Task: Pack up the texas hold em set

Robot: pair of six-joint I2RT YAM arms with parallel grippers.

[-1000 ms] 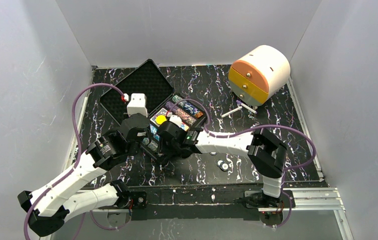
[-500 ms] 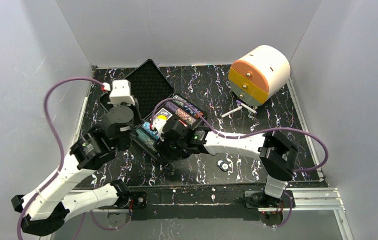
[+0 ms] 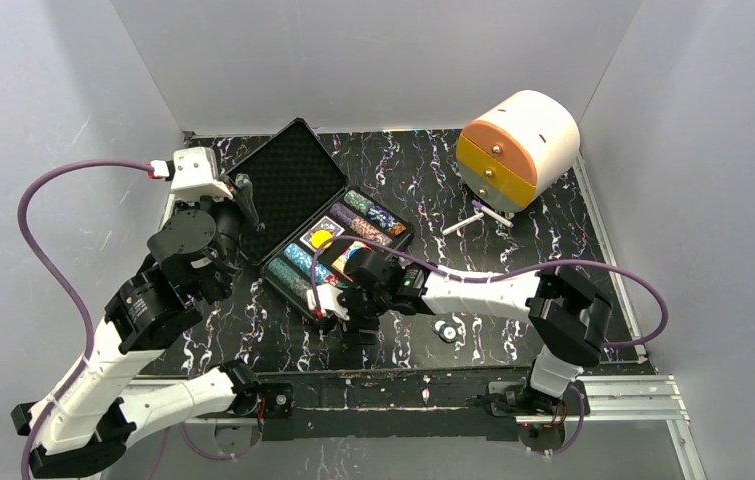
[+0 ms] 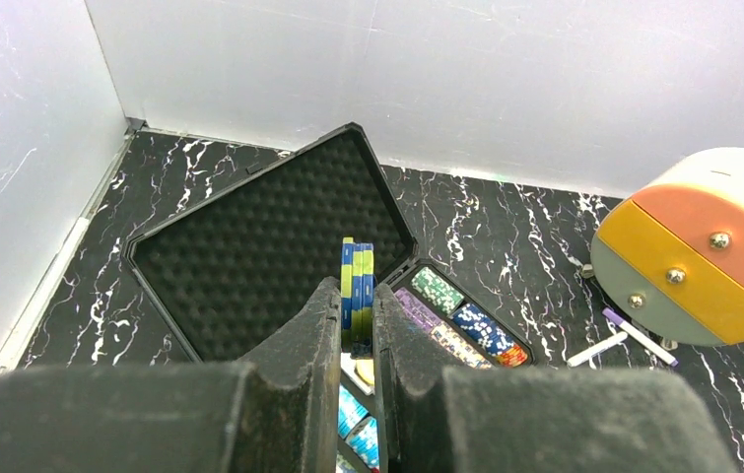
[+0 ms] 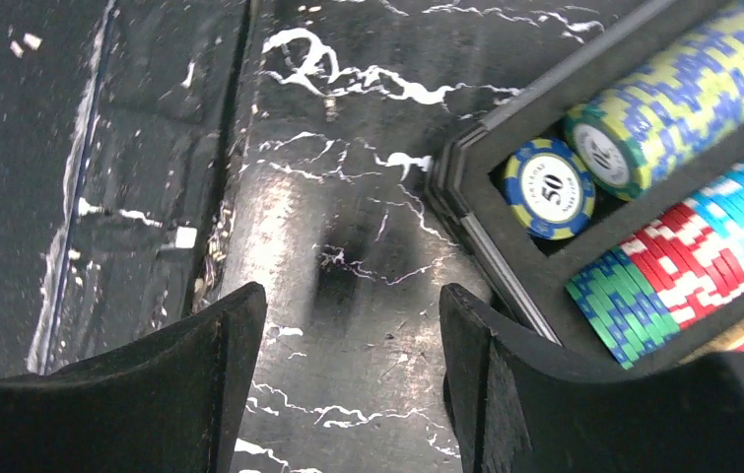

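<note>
The black case lies open on the table, its foam lid (image 3: 293, 175) flat at the back left and its tray (image 3: 325, 296) holding rows of coloured chips (image 3: 368, 215) and a card deck (image 3: 321, 237). My left gripper (image 3: 246, 198) hangs above the lid, shut on a few blue-and-yellow chips (image 4: 358, 281) held on edge. My right gripper (image 3: 338, 312) stands open over bare table at the tray's near corner, with nothing between its fingers (image 5: 353, 296). One "50" chip (image 5: 548, 187) lies flat in the slot beside a blue-and-yellow row (image 5: 663, 108).
Two small round buttons (image 3: 444, 328) lie on the table right of my right gripper. The cream-and-orange drawer box (image 3: 518, 148) stands at the back right with pens (image 3: 478, 215) in front of it. White walls close in three sides.
My left arm has lifted away from the tray toward the back left, chips still in its jaws. My right gripper has opened and slid toward the tray's near corner.
</note>
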